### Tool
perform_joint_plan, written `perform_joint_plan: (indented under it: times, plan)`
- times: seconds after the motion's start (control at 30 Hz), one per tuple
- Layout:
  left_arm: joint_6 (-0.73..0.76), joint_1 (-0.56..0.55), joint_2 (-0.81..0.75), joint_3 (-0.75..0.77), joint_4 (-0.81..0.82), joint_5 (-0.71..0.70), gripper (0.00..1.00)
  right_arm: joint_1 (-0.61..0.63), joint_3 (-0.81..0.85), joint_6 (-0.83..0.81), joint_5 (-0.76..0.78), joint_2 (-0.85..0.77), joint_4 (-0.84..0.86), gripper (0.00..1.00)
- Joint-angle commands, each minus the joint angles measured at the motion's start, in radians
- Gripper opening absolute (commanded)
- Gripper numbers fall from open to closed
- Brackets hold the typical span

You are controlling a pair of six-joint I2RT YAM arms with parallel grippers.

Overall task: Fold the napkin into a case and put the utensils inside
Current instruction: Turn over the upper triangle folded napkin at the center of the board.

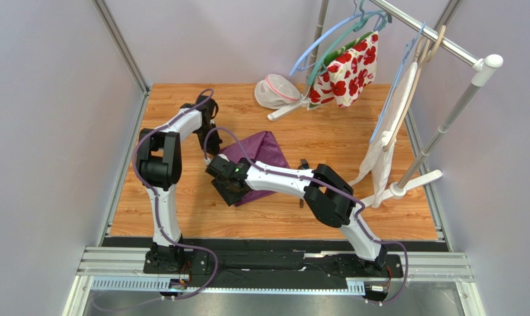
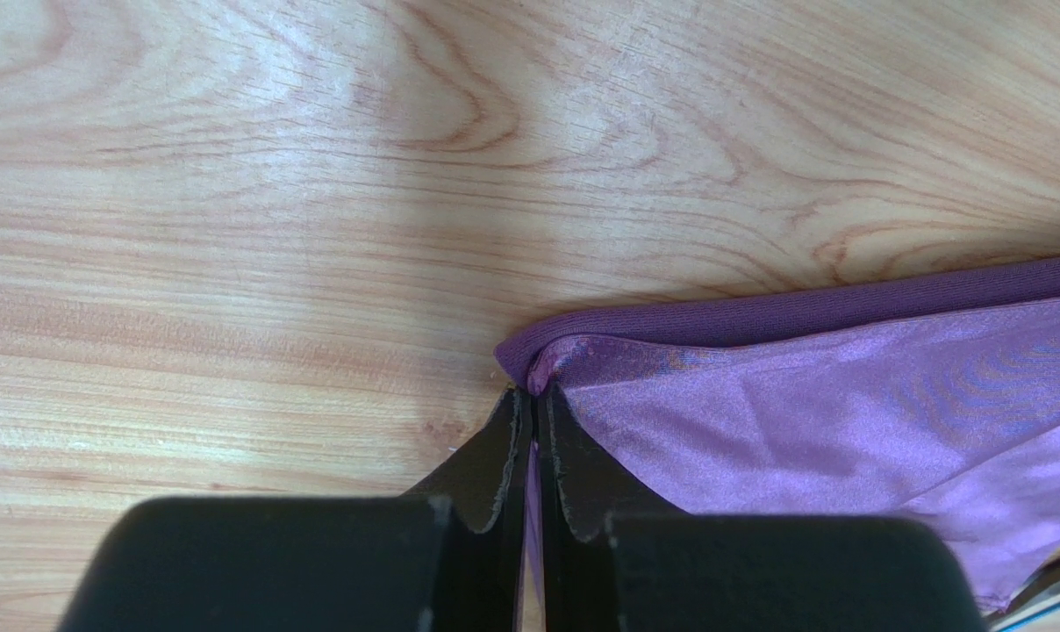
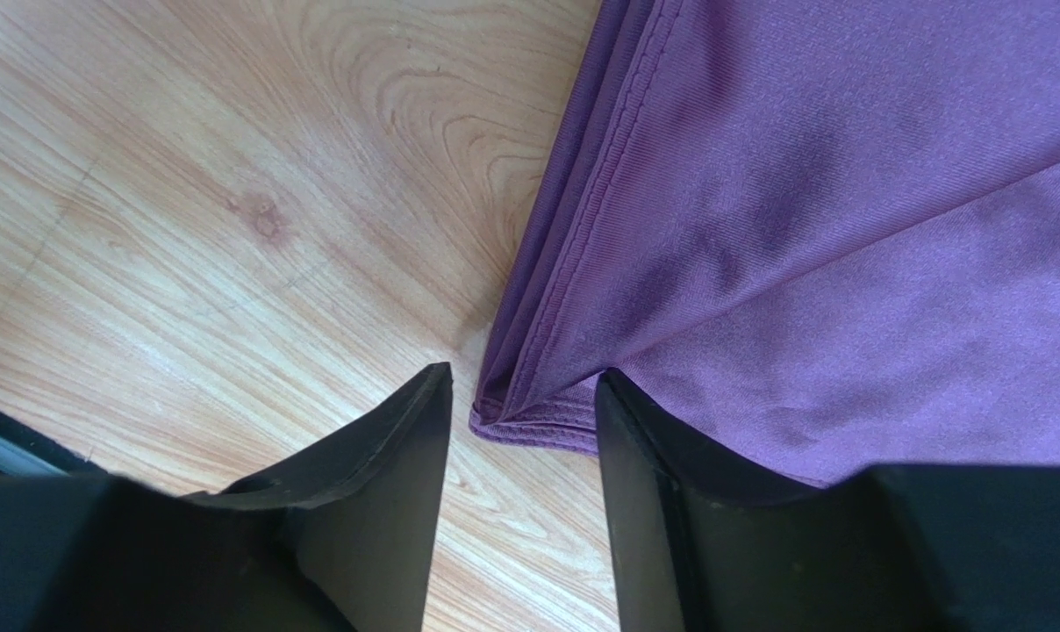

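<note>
The dark purple napkin (image 1: 264, 150) lies loosely folded and rumpled at the middle of the wooden table. My left gripper (image 1: 213, 158) is at its left corner; in the left wrist view this gripper (image 2: 531, 395) is shut on the napkin (image 2: 825, 408), with cloth pinched between the pads. My right gripper (image 1: 229, 191) is at the near-left corner. In the right wrist view it (image 3: 525, 382) stands open, its fingers on either side of the hemmed corner of the napkin (image 3: 825, 224). Slim dark ends of the utensils (image 1: 304, 163) show beside my right forearm, mostly hidden by it.
A clothes rack (image 1: 445, 122) stands at the right, its foot (image 1: 406, 187) on the table. A white garment (image 1: 386, 138) and a white cloth with red flowers (image 1: 345, 71) hang from it. A white mesh pouch (image 1: 274, 92) lies at the back.
</note>
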Motion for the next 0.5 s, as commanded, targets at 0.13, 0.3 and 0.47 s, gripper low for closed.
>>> perform_joint_plan:
  times: [0.13, 0.3, 0.47]
  plan:
    - [0.005, -0.003, -0.010, 0.012, 0.012, -0.011, 0.05, 0.014, -0.003, 0.018, 0.088, 0.065, 0.019, 0.41]
    - [0.004, -0.003, -0.013, 0.007, 0.015, -0.014, 0.04, 0.023, 0.009, 0.022, 0.114, 0.106, 0.005, 0.33]
    - [0.002, -0.003, -0.014, 0.006, 0.015, -0.017, 0.03, 0.037, 0.043, 0.023, 0.129, 0.117, -0.030, 0.20]
